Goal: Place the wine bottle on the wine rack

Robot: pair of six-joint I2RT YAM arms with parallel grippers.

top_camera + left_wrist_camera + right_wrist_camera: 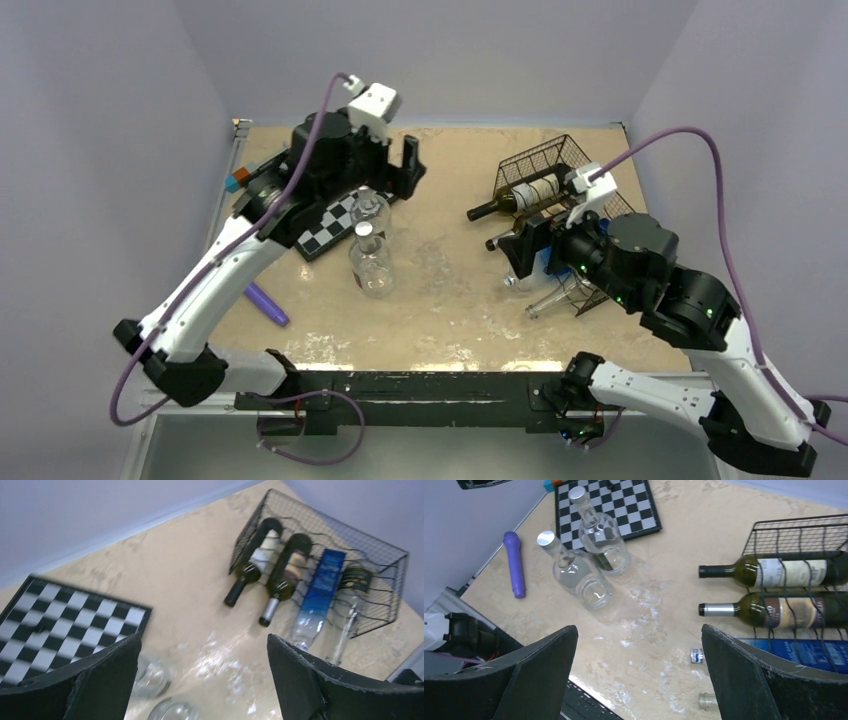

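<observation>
The black wire wine rack [553,157] lies at the back right; it also shows in the left wrist view [385,555] and the right wrist view [796,527]. Two dark green wine bottles [774,571] [774,609] lie in it, necks pointing left. A blue-labelled clear bottle [320,590] and a dark-labelled clear bottle [352,587] lie beside them. Two clear glass bottles [370,215] [372,262] stand upright mid-table. My left gripper [400,180] hovers above them, open and empty. My right gripper [528,250] is open and empty at the rack's front.
A black-and-white chessboard [328,228] lies at the back left under my left arm. A purple marker [266,303] lies near the left edge. A small blue-and-white cap [696,656] sits on the neck of the blue-labelled bottle. Walls close in on three sides.
</observation>
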